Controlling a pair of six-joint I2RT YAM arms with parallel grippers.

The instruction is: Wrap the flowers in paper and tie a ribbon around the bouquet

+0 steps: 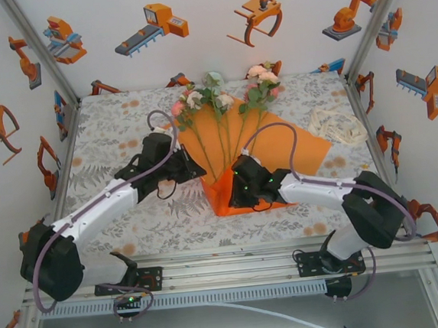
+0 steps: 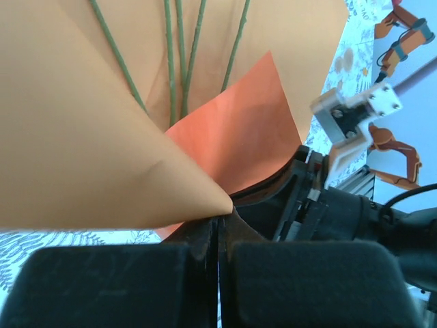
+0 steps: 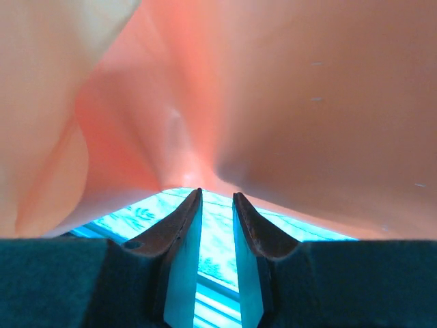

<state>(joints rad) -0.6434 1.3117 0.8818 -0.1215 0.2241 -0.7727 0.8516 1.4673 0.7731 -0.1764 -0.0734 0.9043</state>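
Bright orange rectangular paper sheet (image 1: 310,150): flat mid-table on the grey leaf-print tablecloth (image 1: 125,141), near end folded up into a deeper-orange flap.

Long-stemmed artificial roses (image 1: 195,98), pink, peach and white: lying on the sheet. Blooms fan out past its far edge. Thin green stems converge towards the folded near end, where raised paper partly cups them from both sides.

Left gripper (image 1: 196,168): at the sheet's left edge. Left wrist view shows the fingers (image 2: 203,239) pressed together, pinching the point of a lifted paper corner.

Right gripper (image 1: 232,187): just beside it, at the near fold. Right wrist view shows a narrow slit between the fingers (image 3: 181,219), tablecloth visible through it, nothing clamped. Paper arches just over the tips. Contact: cannot tell.

Sheer cream-white ribbon strip (image 1: 337,127): loose heap at far right, just off the paper's right corner, near the right wall.

Room: bare cloth left of the sheet and in front of it, up to the metal rail (image 1: 228,267). Blooms lie close to the back wall (image 1: 192,28).
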